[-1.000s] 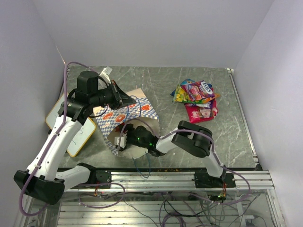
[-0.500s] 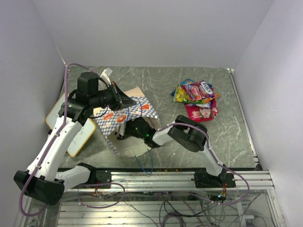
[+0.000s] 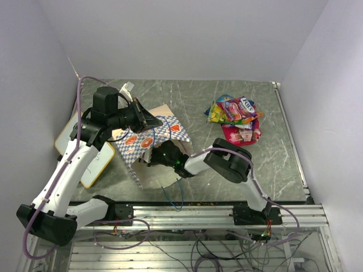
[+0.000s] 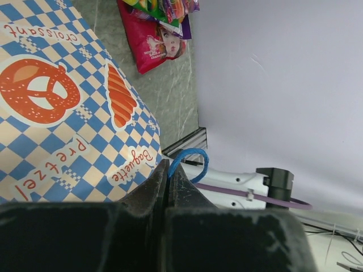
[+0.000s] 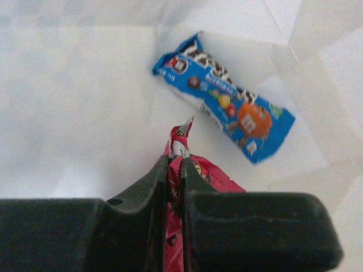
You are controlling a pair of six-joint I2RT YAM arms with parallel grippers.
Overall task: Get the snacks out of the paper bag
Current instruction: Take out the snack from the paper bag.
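The cream-tan paper bag with blue-and-white checks (image 3: pixel 169 129) lies on its side in the left half of the bench, nearer the near edge, printed with an orange pretzel, croissant and baguette; its long axis runs roughly from the far edge to the near edge, with the mouth gaping toward the near edge; the left gripper (image 4: pixel 168 177) has its fingers pinched together on the bag's thin blue cord handle (image 4: pixel 190 161); the right gripper (image 5: pixel 174 164) is pushed into the mouth, clamped on a glossy red foil packet (image 5: pixel 210 177), whose crimped tip pokes out between the fingers while the rest is cut off below; just beside it on the plain cream lining lies a blue foil packet (image 5: pixel 227 105), slanting across the wrist view; from overhead both are hidden by the bag and arm; a heap of bright foil packets (image 3: pixel 235 116), magenta, orange and yellow-green, sits toward the far right corner, overlapping so the count is unclear; a yellow-framed whiteboard (image 3: pixel 85 161) lies at the left edge, partly under the left arm.
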